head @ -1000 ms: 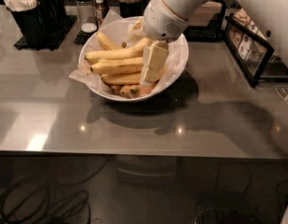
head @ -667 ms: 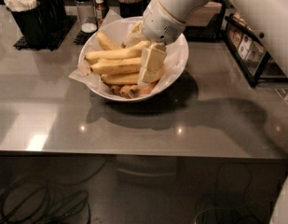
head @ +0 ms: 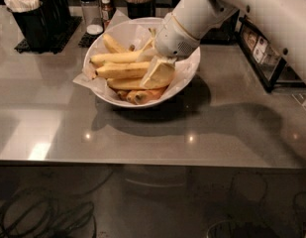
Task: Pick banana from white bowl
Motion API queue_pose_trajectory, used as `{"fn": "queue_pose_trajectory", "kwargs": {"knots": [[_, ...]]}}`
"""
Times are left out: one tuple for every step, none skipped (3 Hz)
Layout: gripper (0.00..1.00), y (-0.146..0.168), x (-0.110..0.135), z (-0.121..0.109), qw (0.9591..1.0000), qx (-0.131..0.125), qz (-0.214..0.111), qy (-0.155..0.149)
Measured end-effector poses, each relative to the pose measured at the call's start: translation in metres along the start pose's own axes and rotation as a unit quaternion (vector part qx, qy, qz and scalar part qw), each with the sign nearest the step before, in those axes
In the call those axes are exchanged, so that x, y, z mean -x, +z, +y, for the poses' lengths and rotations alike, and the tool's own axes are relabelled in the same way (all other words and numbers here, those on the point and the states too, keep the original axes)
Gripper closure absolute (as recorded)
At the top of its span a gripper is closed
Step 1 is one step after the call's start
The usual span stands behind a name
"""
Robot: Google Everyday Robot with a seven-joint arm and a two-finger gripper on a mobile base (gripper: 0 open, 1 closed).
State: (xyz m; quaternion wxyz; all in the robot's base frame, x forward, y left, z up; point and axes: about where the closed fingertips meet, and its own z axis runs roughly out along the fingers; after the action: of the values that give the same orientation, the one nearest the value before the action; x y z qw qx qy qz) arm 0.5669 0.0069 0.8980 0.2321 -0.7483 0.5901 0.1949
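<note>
Camera view: 1 banana [head: 124,70], long, yellow, lying across the white bowl [head: 113,99] among other bananas [head: 142,94]. Gripper [head: 160,73] sits in the bowl over its right end. Whether it grips cannot be told.

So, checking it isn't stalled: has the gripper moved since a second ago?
Yes, slightly: against the white bowl, which stayed put, the gripper has dipped lower over the bananas.
</note>
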Motion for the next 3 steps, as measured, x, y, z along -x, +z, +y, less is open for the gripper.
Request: {"fn": "queue_pose_trajectory", "kwargs": {"knots": [[0.82, 0.002, -0.005, 0.003, 0.9999, -0.004, -0.005, 0.010], [1.00, 0.000, -0.002, 0.002, 0.9999, -0.004, -0.005, 0.010], [1.00, -0.011, -0.002, 0.003, 0.9998, -0.021, 0.001, 0.006]]}}
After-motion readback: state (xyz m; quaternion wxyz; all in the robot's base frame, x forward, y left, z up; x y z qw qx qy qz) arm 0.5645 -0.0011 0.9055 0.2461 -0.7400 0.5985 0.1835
